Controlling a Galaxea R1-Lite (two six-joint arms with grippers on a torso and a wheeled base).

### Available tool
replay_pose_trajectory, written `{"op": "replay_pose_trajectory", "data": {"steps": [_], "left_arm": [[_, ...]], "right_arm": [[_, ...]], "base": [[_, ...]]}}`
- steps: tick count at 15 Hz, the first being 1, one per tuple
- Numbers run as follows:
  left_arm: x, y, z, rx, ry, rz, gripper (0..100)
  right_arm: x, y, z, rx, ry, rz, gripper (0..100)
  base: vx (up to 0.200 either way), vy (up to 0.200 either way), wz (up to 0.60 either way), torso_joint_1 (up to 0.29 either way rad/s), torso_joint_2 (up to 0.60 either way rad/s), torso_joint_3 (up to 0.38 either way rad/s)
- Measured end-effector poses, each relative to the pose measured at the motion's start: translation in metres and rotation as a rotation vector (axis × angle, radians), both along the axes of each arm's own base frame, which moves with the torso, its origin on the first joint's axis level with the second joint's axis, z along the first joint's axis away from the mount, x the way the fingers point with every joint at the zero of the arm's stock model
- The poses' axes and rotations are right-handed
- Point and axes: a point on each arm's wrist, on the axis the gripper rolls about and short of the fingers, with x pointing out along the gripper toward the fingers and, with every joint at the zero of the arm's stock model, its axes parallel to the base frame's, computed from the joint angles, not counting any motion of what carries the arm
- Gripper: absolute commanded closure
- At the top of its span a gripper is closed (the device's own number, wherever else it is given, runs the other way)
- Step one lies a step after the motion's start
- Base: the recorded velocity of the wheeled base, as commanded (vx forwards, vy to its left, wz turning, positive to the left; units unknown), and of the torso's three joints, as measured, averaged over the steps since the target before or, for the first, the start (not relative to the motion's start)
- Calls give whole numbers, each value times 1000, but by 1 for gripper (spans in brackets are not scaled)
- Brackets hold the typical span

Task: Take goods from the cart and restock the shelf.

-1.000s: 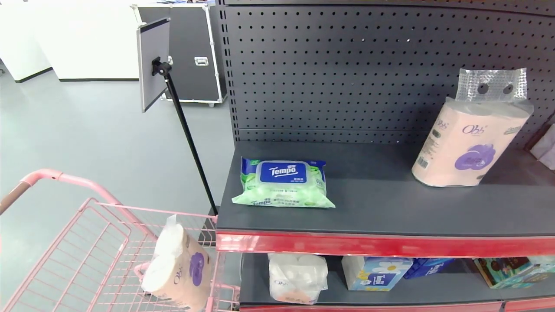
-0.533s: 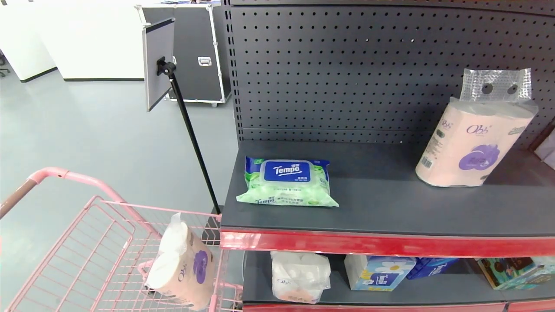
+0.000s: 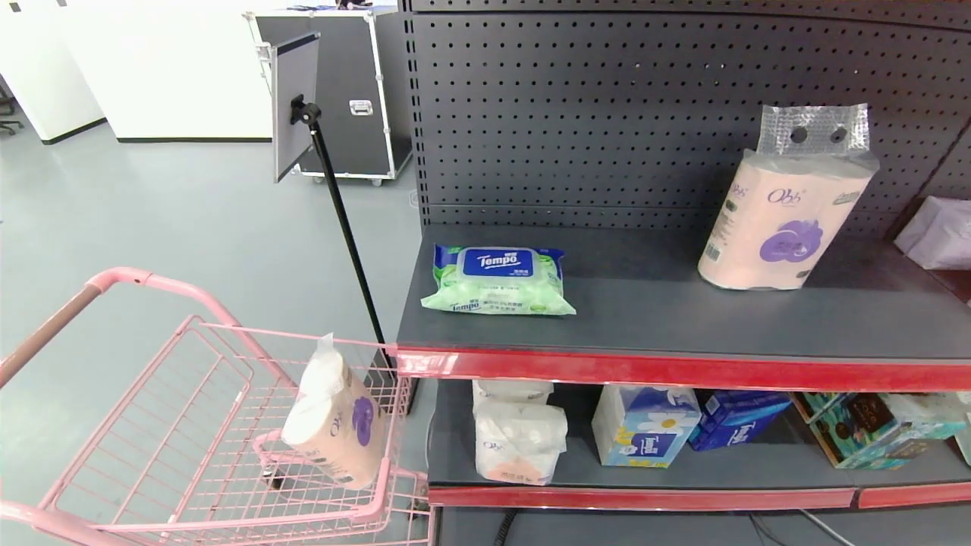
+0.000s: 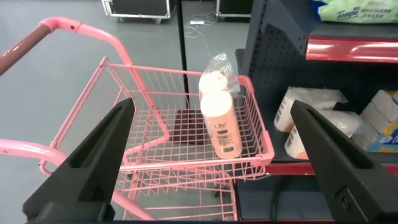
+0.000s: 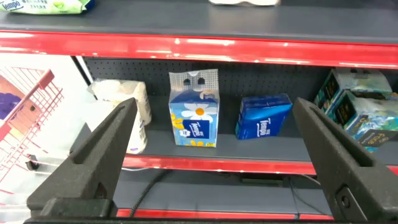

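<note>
A pink wire cart [image 3: 144, 280] stands left of the shelf. In its front corner leans a peach pack of paper rolls [image 3: 334, 417] with a purple mark. The dark upper shelf board [image 3: 683, 326] carries a green and blue pack of wet wipes [image 3: 497, 280] and a second peach roll pack [image 3: 781, 220], upright against the pegboard. My left gripper [image 4: 211, 104] is open above the cart [image 4: 161, 71], with the roll pack [image 4: 221, 112] between and beyond its fingers. Facing the lower shelf, my right gripper [image 5: 214, 102] is open with nothing in it.
The lower shelf holds white roll packs [image 3: 520, 444], a blue flowered tissue box [image 5: 194, 115] and dark blue packs [image 5: 264, 116]. A red edge strip [image 5: 205, 46] fronts the upper board. A thin black stand with a grey panel [image 3: 296, 106] rises between cart and shelf.
The head view has shifted: shelf and cart sit higher and farther off, and more of the lower shelf shows. None of the goods has moved.
</note>
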Motion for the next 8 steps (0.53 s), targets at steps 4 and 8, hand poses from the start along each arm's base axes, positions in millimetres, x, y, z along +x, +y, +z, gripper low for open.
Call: {"op": "replay_pose_trajectory", "data": {"steps": [4,8], "left_arm": [[0,0,0,0,1,0,0],[0,0,0,0,2,2,0]], "right_arm": [[0,0,0,-1,0,1,0],[0,0,0,0,0,1,0]], "base": [[0,0,0,0,0,0],[0,150,0,4,1,4]]}}
